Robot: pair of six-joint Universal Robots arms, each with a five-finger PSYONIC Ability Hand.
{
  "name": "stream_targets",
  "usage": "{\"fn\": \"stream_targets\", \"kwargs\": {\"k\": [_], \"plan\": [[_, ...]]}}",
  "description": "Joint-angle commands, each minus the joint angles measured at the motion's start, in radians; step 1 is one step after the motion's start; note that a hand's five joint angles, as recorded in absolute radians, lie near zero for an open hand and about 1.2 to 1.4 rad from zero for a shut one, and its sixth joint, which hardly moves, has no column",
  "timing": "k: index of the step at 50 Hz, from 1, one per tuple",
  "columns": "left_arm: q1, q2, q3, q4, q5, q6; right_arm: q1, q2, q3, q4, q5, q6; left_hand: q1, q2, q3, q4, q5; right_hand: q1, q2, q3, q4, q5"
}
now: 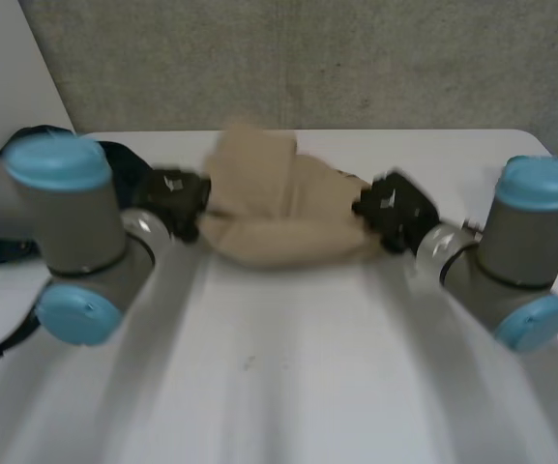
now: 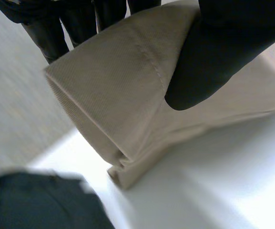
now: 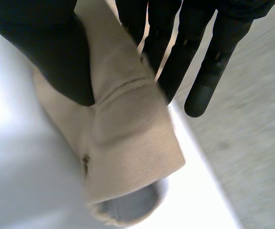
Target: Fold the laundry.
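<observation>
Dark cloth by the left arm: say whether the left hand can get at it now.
Probably not yet: the left hand pinches the end of the beige garment. The dark cloth lies close, with nothing between.

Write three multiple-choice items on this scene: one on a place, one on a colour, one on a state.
1. Where is the cloth?
A. on the far half of the table
B. on the floor
C. at the table's near edge

2. What colour is the cloth?
A. red
B. green
C. beige

3. What are the left robot hand and the right robot hand doing?
A. hanging open above the table
B. each pinching an end of the cloth
C. holding a bottle

Answers:
1 A: the head view shows it lying far across the table.
2 C: it is beige in every view.
3 B: each wrist view shows a thumb pressing the cloth against the fingers.
</observation>
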Motion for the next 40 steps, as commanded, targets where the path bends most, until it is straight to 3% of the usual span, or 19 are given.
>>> {"fn": "stream_targets", "kwargs": {"k": [1,2,3,5,7,13,17,23,25,28,31,37,39,40], "plan": [[0.010,-0.128,-0.002,0.007,-0.016,0.041,0.011,0.120,0.033,0.007,0.089,-0.078,-0.075,-0.128,-0.117,-0.128,-0.113,-0.289,-0.264,-0.267,-0.275,-0.283],[0.008,-0.119,-0.002,0.004,-0.015,0.041,0.011,0.120,0.033,0.006,0.102,-0.069,-0.212,-0.265,-0.254,-0.266,-0.250,-0.371,-0.346,-0.349,-0.358,-0.365],[0.002,-0.097,-0.003,-0.002,-0.015,0.041,0.013,0.117,0.033,0.003,0.128,-0.044,-0.545,-0.598,-0.587,-0.598,-0.583,-0.450,-0.426,-0.428,-0.437,-0.445],[-0.007,-0.070,-0.006,-0.005,-0.019,0.042,0.016,0.103,0.031,0.007,0.148,-0.004,-0.718,-0.771,-0.760,-0.772,-0.756,-0.574,-0.549,-0.552,-0.560,-0.568],[-0.023,-0.036,-0.014,-0.007,-0.025,0.045,0.013,0.057,0.038,0.017,0.166,0.049,-0.713,-0.766,-0.755,-0.766,-0.751,-0.730,-0.705,-0.708,-0.716,-0.724],[-0.040,0.077,-0.104,-0.008,-0.058,0.051,-0.004,-0.090,0.093,0.118,0.155,0.172,-0.713,-0.766,-0.755,-0.766,-0.751,-0.745,-0.720,-0.723,-0.731,-0.739],[-0.044,0.145,-0.192,-0.019,-0.061,0.070,-0.034,-0.171,0.146,0.199,0.143,0.168,-0.640,-0.693,-0.682,-0.694,-0.678,-0.721,-0.697,-0.700,-0.708,-0.716],[-0.050,0.182,-0.278,-0.063,-0.055,0.113,-0.070,-0.242,0.219,0.257,0.112,0.126,-0.464,-0.516,-0.506,-0.517,-0.502,-0.437,-0.412,-0.415,-0.424,-0.431],[-0.050,0.180,-0.295,-0.095,-0.059,0.123,-0.076,-0.253,0.249,0.267,0.091,0.106,-0.300,-0.352,-0.341,-0.353,-0.337,-0.273,-0.248,-0.251,-0.259,-0.267],[-0.049,0.168,-0.305,-0.129,-0.059,0.128,-0.077,-0.259,0.291,0.273,0.065,0.074,-0.083,-0.135,-0.125,-0.136,-0.121,-0.173,-0.148,-0.151,-0.159,-0.167],[-0.046,0.153,-0.304,-0.151,-0.056,0.126,-0.077,-0.256,0.315,0.276,0.047,0.048,-0.047,-0.099,-0.088,-0.100,-0.084,-0.146,-0.121,-0.124,-0.133,-0.140],[-0.018,0.085,-0.267,-0.148,-0.042,0.126,-0.074,-0.199,0.325,0.235,0.023,0.003,-0.304,-0.357,-0.346,-0.358,-0.342,-0.160,-0.136,-0.138,-0.147,-0.155],[-0.015,0.062,-0.246,-0.145,-0.036,0.130,-0.070,-0.169,0.312,0.210,0.023,0.005,-0.547,-0.600,-0.589,-0.601,-0.585,-0.239,-0.215,-0.217,-0.226,-0.233],[-0.012,0.038,-0.217,-0.136,-0.036,0.133,-0.065,-0.138,0.294,0.171,0.027,0.008,-0.732,-0.784,-0.773,-0.785,-0.769,-0.400,-0.375,-0.378,-0.386,-0.394]]}}
